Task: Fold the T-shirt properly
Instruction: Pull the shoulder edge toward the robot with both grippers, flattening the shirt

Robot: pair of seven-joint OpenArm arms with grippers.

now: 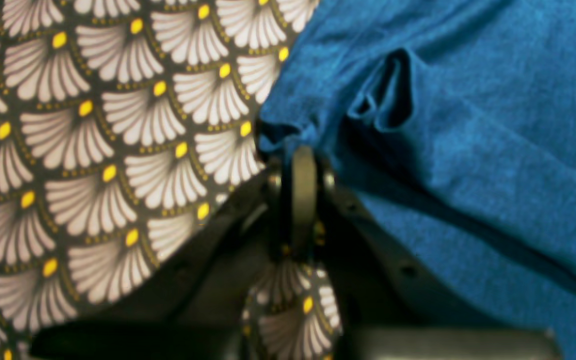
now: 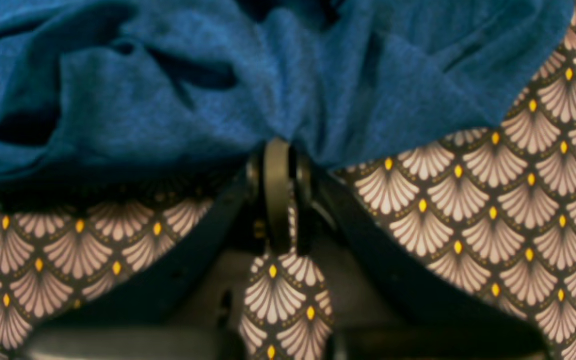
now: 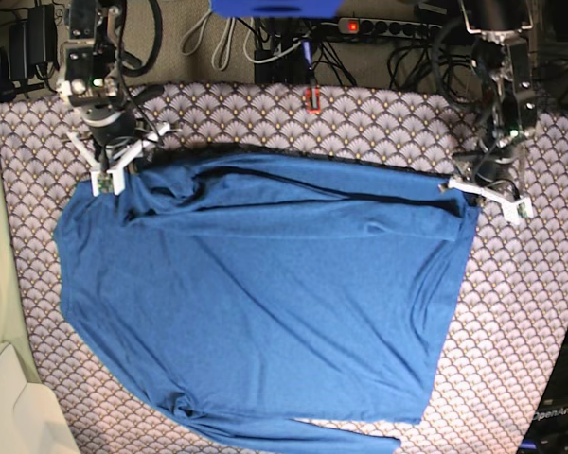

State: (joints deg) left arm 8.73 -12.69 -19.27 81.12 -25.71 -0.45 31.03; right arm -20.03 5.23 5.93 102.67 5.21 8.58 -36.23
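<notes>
The blue T-shirt [image 3: 265,303] lies spread across the table, with a sleeve running along its near edge and creases along the far edge. My left gripper [image 3: 473,186] is at the shirt's far right corner. In the left wrist view it [image 1: 304,150] is shut on a bunched edge of the blue fabric [image 1: 468,150]. My right gripper [image 3: 123,168] is at the shirt's far left corner. In the right wrist view it [image 2: 278,145] is shut on a gathered fold of the fabric [image 2: 168,100].
A grey-white scallop-patterned cloth [image 3: 530,331] covers the table under the shirt. Cables and a power strip [image 3: 379,26] lie behind the table's far edge. A small red object [image 3: 312,97] sits at the far middle. A beige surface [image 3: 9,407] is at the lower left.
</notes>
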